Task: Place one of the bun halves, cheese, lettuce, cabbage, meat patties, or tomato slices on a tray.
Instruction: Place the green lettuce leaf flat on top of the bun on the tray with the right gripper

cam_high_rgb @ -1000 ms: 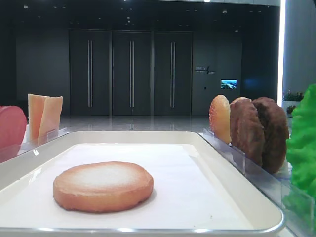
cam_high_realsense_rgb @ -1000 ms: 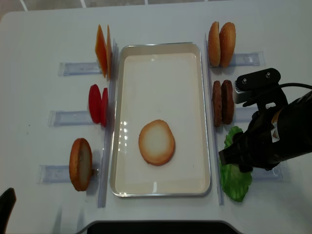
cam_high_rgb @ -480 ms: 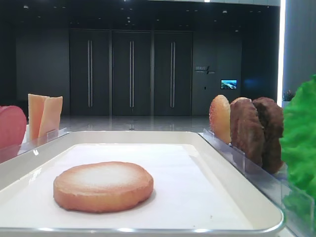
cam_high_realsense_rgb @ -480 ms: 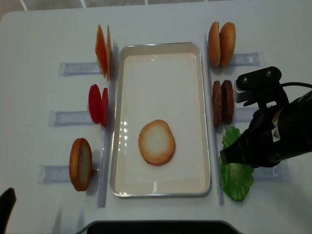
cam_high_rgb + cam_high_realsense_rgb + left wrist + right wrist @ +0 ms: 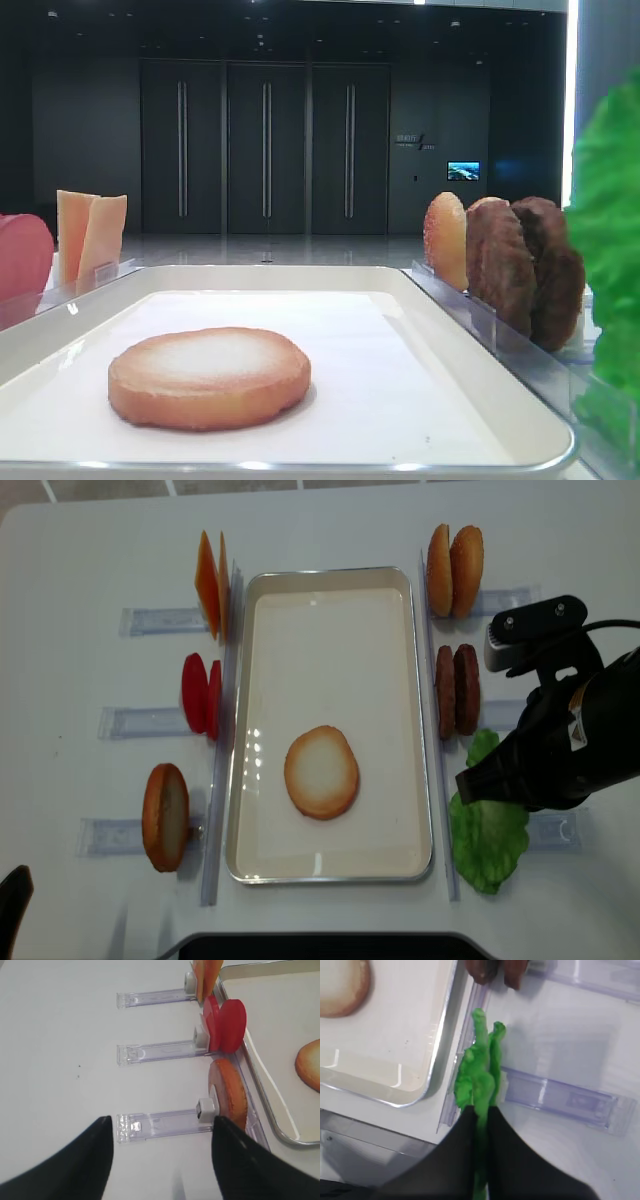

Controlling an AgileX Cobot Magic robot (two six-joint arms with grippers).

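The right end effector [image 5: 479,1115] is clamped on the lettuce [image 5: 479,1072]: in the right wrist view its two dark fingers [image 5: 502,1155] press together on the lower edge of the green leaf, which stands out beyond the tips. In the overhead view the leaf [image 5: 488,825] shows just beside the right rim of the tray [image 5: 330,575], partly under the right arm, and over a clear plastic holder [image 5: 560,1100] on the white desk [image 5: 80,560].

On the white paper lining of the tray lies one bun half [image 5: 321,772], flat, with its pale face up, in the nearer half of the tray. On the right of the tray the meat patties [image 5: 457,690] stand on edge in their holder, and two more bun halves [image 5: 454,570] stand on edge farther back. On the left of the tray, the cheese [image 5: 211,584], the tomato slices [image 5: 201,694] and another bun half [image 5: 165,817] stand in their holders.

The left end effector [image 5: 162,1160] is over the desk near that left bun half, with its two dark fingers [image 5: 235,1165] wide apart and nothing between them.
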